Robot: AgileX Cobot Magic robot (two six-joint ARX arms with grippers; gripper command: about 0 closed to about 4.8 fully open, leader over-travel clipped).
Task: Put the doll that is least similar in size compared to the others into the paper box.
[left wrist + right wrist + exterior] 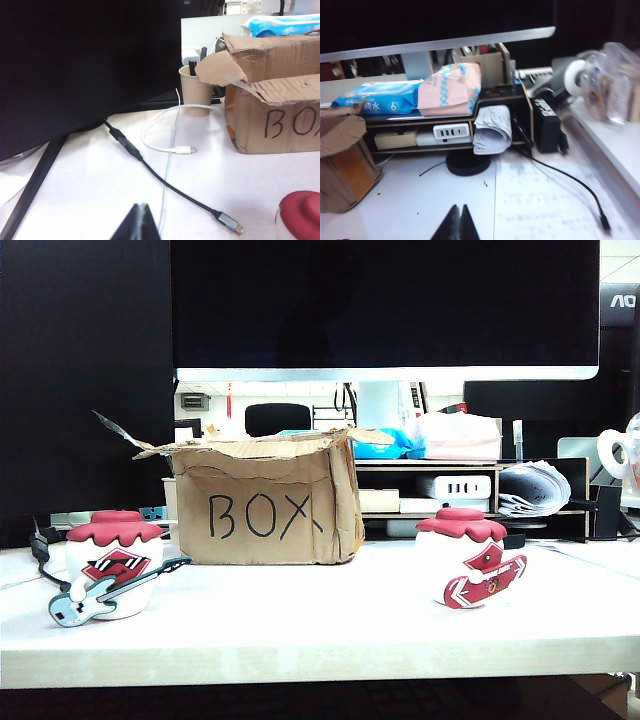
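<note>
The paper box [265,500] is worn brown cardboard with "BOX" written on its front and ragged open flaps. It stands at the middle back of the white table. The same paper box [280,115] fills the far side of the left wrist view, and one corner of the paper box [340,165] shows in the right wrist view. The doll is out of view in every frame. My left gripper [141,206] is shut and empty above the table near the cables. My right gripper [459,206] is shut and empty over the table beside a printed sheet. Neither gripper shows in the exterior view.
A red-capped doll with a blue guitar [110,565] stands front left and one with a red skateboard [470,560] front right. A paper cup [195,92], a white cable [165,145] and a black cable [165,182] lie beside the box. A desk shelf [520,107] and monitor [385,305] stand behind.
</note>
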